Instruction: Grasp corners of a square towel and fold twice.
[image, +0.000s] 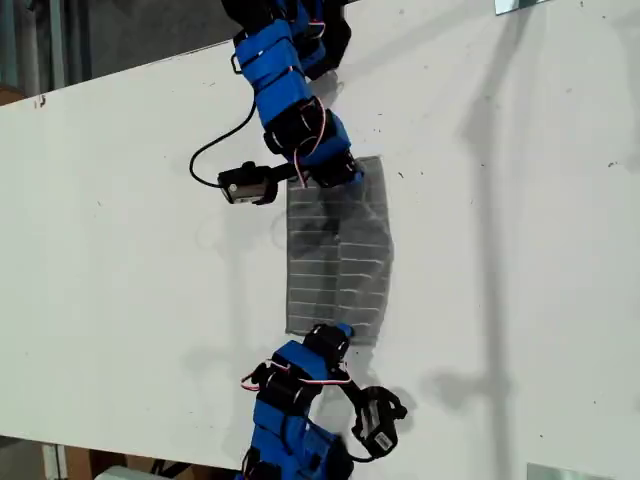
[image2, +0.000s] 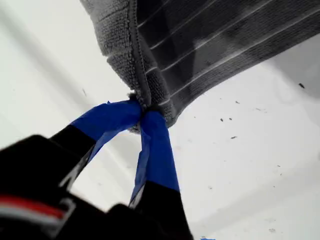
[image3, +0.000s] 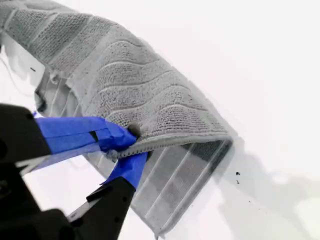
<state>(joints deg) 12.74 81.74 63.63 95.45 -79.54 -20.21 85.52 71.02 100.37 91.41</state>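
Grey towel (image: 338, 260) lay folded mid-table (image: 120, 250) in the exterior view; first gripper (image2: 142, 114) and second gripper (image3: 124, 145) each pinched shut on a hemmed towel edge

Both arms are built of bright blue plastic segments joined by black servo blocks, with thin red, white and black wires looping between joints. A small black camera module hangs off each wrist on a black cable. My first tool (image2: 142, 112) has black fingers wrapped in blue tape at the tips. My second tool (image3: 125, 147) looks alike: black fingers, blue-taped tips.
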